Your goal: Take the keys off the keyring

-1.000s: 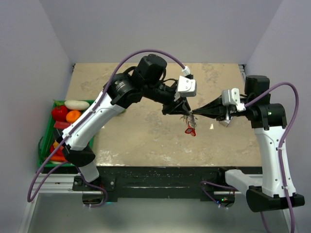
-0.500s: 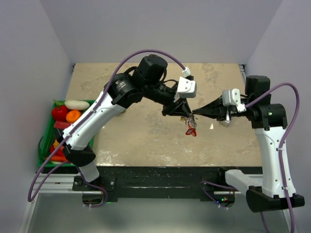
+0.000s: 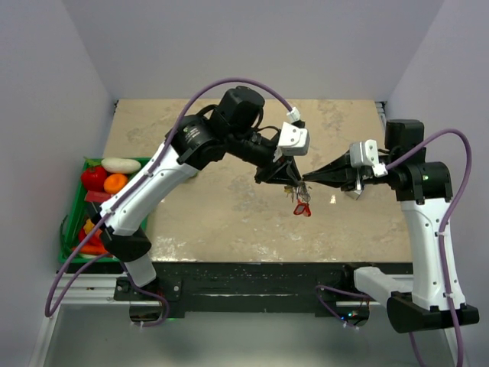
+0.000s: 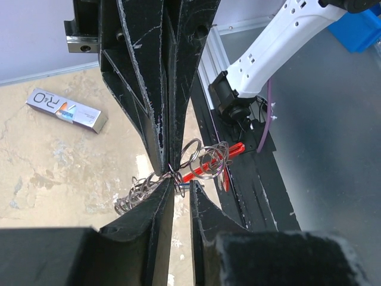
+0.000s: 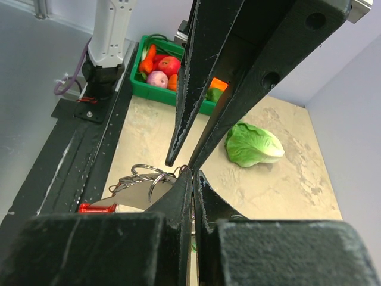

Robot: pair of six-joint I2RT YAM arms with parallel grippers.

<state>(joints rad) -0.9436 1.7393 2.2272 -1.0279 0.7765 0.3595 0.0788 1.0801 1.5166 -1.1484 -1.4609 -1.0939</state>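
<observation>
Below the two hands, the red fob [image 3: 302, 207] hangs over the table [image 3: 229, 222], with open room toward the near edge. The left hand [image 3: 294, 181] is a crack apart, at the keyring [image 4: 215, 162], and the keys [image 5: 128, 195] dangle beside it. The right hand [image 3: 305, 181] is pressed together, its tips at the ring. Only the right wrist view shows a lettuce [image 5: 253, 146] beyond the left hand.

Keyring [image 3: 301, 206] over table [image 3: 229, 222] centre; crate [image 3: 67, 229] beside table's left edge.
</observation>
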